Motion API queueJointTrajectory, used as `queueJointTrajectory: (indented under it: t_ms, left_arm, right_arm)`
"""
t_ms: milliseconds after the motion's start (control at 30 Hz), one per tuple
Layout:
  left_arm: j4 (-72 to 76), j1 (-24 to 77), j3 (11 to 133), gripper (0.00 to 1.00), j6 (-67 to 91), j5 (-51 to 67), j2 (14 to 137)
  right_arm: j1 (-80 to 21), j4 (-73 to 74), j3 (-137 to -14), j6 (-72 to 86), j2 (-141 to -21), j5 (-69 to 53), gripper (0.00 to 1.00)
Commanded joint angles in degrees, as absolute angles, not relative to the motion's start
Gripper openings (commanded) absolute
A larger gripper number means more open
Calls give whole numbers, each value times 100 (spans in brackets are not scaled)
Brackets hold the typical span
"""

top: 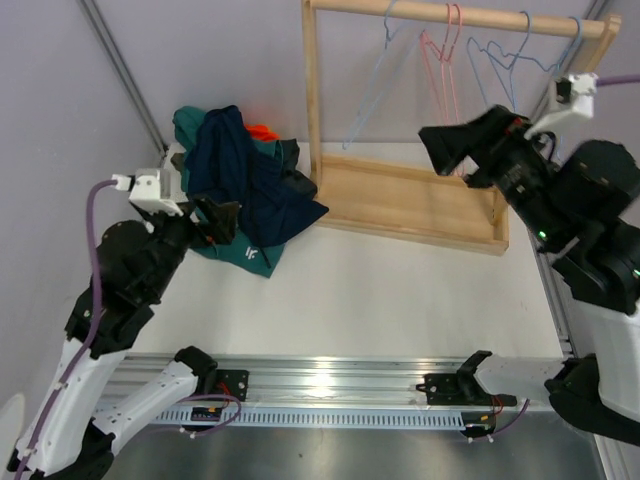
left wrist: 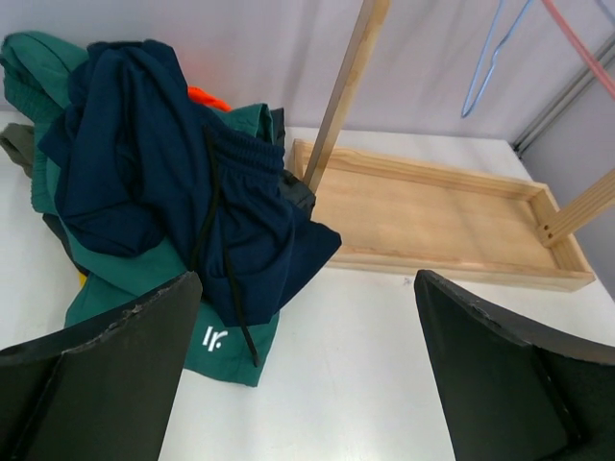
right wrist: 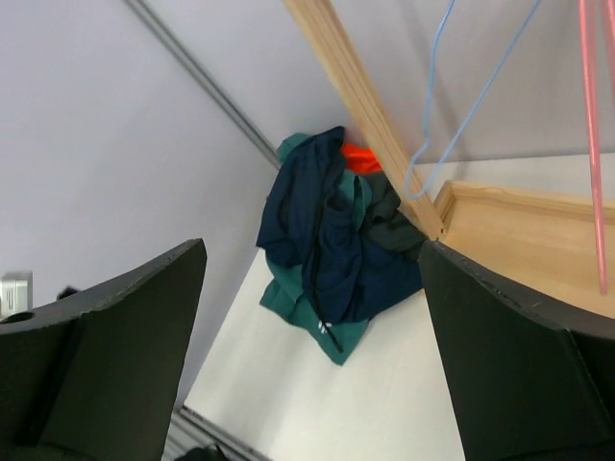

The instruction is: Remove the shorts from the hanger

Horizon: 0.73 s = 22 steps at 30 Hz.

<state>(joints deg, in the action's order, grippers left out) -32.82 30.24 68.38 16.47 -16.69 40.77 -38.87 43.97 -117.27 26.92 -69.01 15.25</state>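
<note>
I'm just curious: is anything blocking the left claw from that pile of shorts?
Nothing visible. The open left gripper hovers high by the near edge of the shorts, with only air between them. The wooden post stands off to the pile's right.

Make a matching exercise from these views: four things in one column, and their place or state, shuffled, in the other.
1 navy shorts
2 teal shorts
3 pink hanger
4 left pincer

A hangs bare on the wooden rail
B open, holding nothing
C on top of the pile
D beneath the navy pair, white logo showing

Pairs: 1-C, 2-D, 3-A, 4-B
</note>
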Motion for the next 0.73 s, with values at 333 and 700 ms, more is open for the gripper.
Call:
queueJointTrajectory:
  t_ms: [333,700]
  left_arm:
    - [-4684,3059,8226,99,1248,-2250,3454]
    - [-4931,3059,8763,99,1002,-2487,3665]
  right_arm:
    - [-4069,6187,-11892,2101,-5494,2452,99]
    - [-4025,5862,-11189,2066,-5458,2478,99]
